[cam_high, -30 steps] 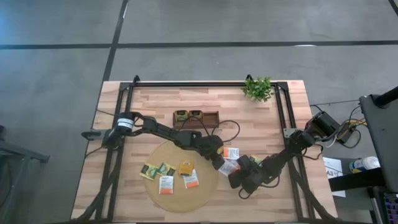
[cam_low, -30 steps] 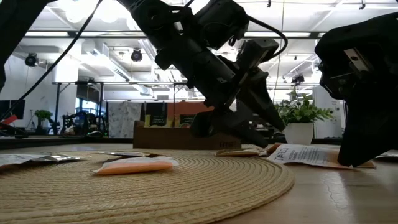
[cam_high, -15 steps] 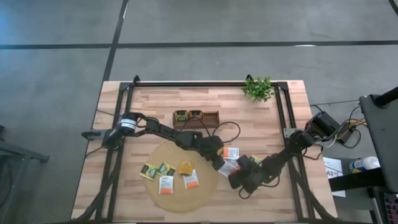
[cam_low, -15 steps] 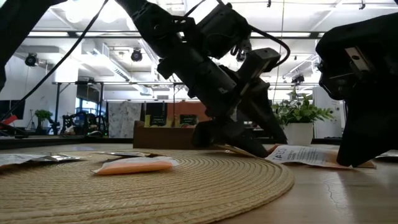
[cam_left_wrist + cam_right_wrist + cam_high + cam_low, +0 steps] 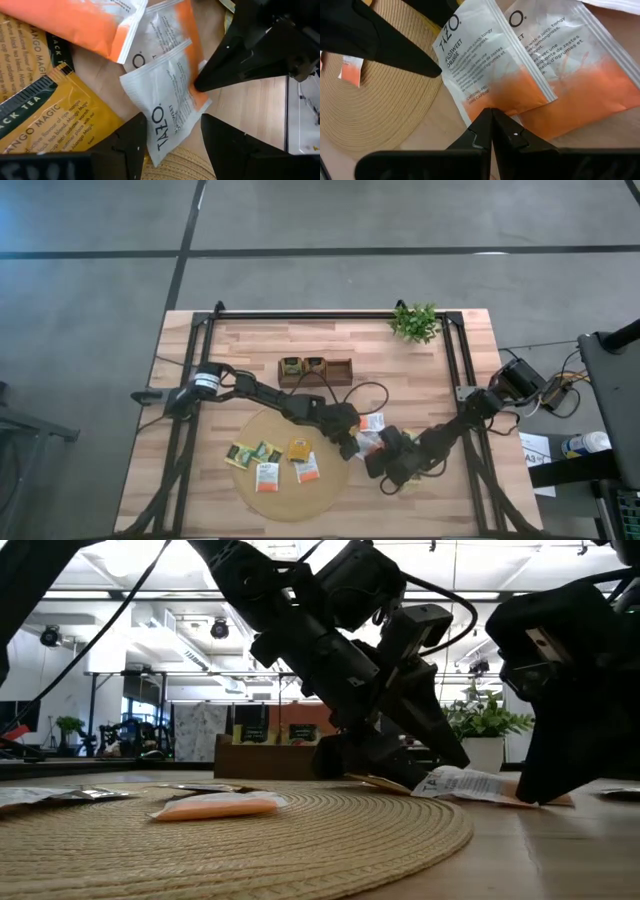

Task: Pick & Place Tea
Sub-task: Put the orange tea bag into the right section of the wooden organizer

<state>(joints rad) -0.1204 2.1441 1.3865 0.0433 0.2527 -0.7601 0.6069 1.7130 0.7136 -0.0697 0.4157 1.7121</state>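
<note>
My closed right gripper [image 5: 381, 472], pinching a white-orange sachet, has edged nearer the mat [image 5: 250, 490]; my open left gripper [image 5: 170, 142] straddles the same sachet [image 5: 167, 107].

Lab/workshop: concrete floor [image 5: 330, 220], ceiling track lights [image 5: 218, 628].

Looking straight down, the wooden counter [image 5: 260, 345] has a round tan mat [image 5: 285, 500] near the front. Four or five sachets [image 5: 272, 460] sit on the mat, yellow-green ones plus a couple with orange. The left arm reaches across from the left edge, its claw [image 5: 350, 442] down at the mat's right rim. The right arm comes in from the right, its claw [image 5: 378, 463] just beside the left one. White-and-orange sachets [image 5: 372, 422] lie between and around the two claws. A dark tray [image 5: 340, 368] sits behind the mat, a small plant [image 5: 415, 322] at the back right.
</note>
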